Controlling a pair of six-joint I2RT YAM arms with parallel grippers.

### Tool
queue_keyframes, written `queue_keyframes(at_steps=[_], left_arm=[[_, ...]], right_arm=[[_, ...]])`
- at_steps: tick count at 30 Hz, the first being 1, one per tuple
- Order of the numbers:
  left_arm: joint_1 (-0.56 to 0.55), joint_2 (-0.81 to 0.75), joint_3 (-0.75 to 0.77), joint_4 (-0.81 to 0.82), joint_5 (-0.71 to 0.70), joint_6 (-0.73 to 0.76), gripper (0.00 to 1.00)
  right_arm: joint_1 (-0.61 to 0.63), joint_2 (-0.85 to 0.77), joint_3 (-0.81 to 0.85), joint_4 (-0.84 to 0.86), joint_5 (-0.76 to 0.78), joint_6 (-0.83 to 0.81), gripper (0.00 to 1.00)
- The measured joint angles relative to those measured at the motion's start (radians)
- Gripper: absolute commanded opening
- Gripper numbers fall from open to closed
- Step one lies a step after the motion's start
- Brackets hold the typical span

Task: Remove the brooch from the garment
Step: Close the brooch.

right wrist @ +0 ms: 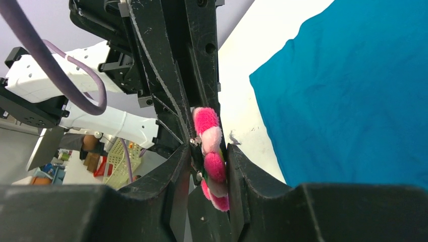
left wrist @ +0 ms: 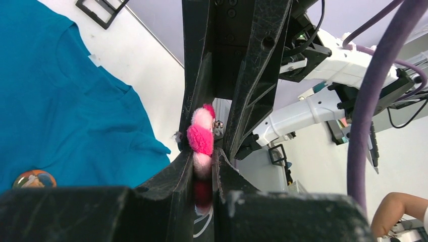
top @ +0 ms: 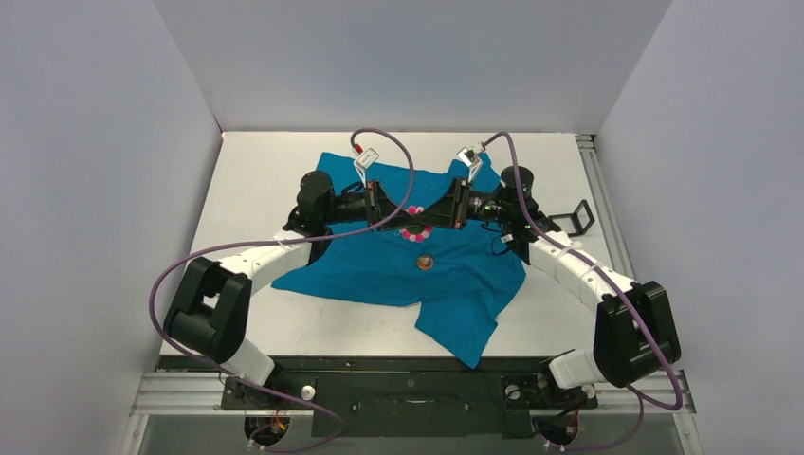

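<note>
My left gripper (left wrist: 204,174) and my right gripper (right wrist: 209,177) both pinch the brooch (top: 415,233) tight, tip to tip. It sits in the middle of the top view, over the shirt (top: 379,270). I think it is off the cloth. Next, one side must let go and the other must carry it away. My left arm (top: 251,254) and right arm (top: 574,263) reach in high, wrists flat.

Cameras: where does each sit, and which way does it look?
Top external: above and behind, looking down at the table, garment, left arm and right arm.
Left wrist: on the left arm, looking along the left tool, shut on the brooch.
Right wrist: on the right arm, looking along the right tool, also gripping it.
Shared: both wrist views show brooch and opposite tool.
</note>
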Motion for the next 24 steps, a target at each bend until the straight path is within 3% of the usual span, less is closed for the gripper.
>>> queue_keyframes(at_steps=[8, 24], left_arm=[[-0.005, -0.018, 0.009, -0.091, -0.015, 0.097, 0.0], [-0.011, -0.048, 0.015, -0.219, -0.059, 0.248, 0.0]], right_arm=[[0.0, 0.018, 0.037, -0.09, -0.015, -0.068, 0.18], [-0.006, 0.06, 0.079, -0.18, -0.042, -0.109, 0.08]])
